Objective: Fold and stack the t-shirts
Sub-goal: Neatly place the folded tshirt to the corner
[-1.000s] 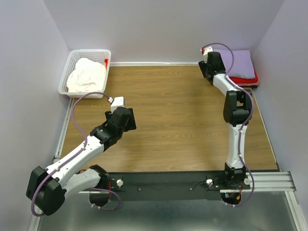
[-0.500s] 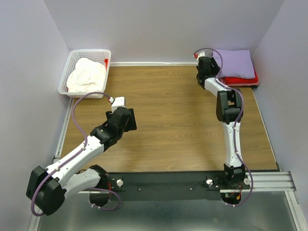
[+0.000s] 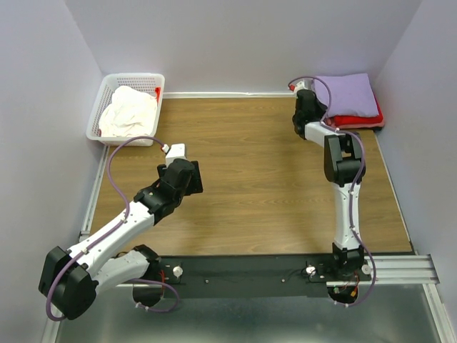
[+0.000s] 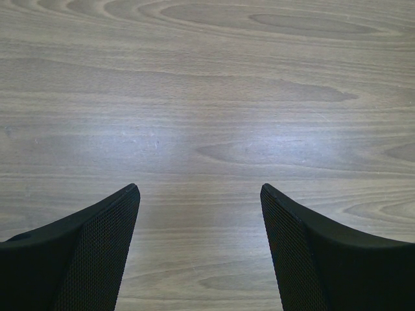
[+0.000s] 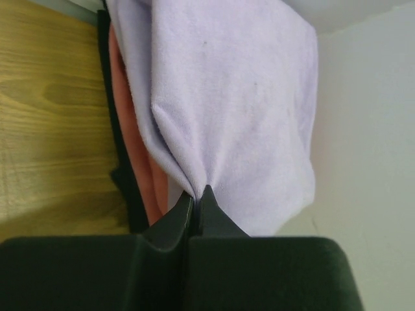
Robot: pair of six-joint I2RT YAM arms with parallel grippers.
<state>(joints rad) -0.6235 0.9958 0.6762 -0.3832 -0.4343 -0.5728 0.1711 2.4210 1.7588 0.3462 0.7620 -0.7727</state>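
A folded lavender t-shirt (image 3: 347, 93) lies on top of a folded red t-shirt (image 3: 357, 120) at the table's far right corner. My right gripper (image 3: 305, 98) is at their left edge, shut on a pinch of the lavender t-shirt (image 5: 240, 97); the red t-shirt (image 5: 139, 175) shows just left of the jaws (image 5: 196, 194). A crumpled cream-white t-shirt (image 3: 128, 111) fills the white basket (image 3: 98, 114) at the far left. My left gripper (image 4: 200, 194) hangs open over bare wood, nothing between its fingers; seen from above the left gripper (image 3: 187, 177) is at mid-left.
The wooden table (image 3: 250, 179) is walled on the left, back and right. The basket sits against the left wall and the folded stack against the right wall (image 5: 369, 129). A metal rail (image 3: 400, 268) runs along the near edge by the arm bases.
My right gripper has stayed at the left edge of the lavender t-shirt and closed on a fold of it. The left arm has not moved.
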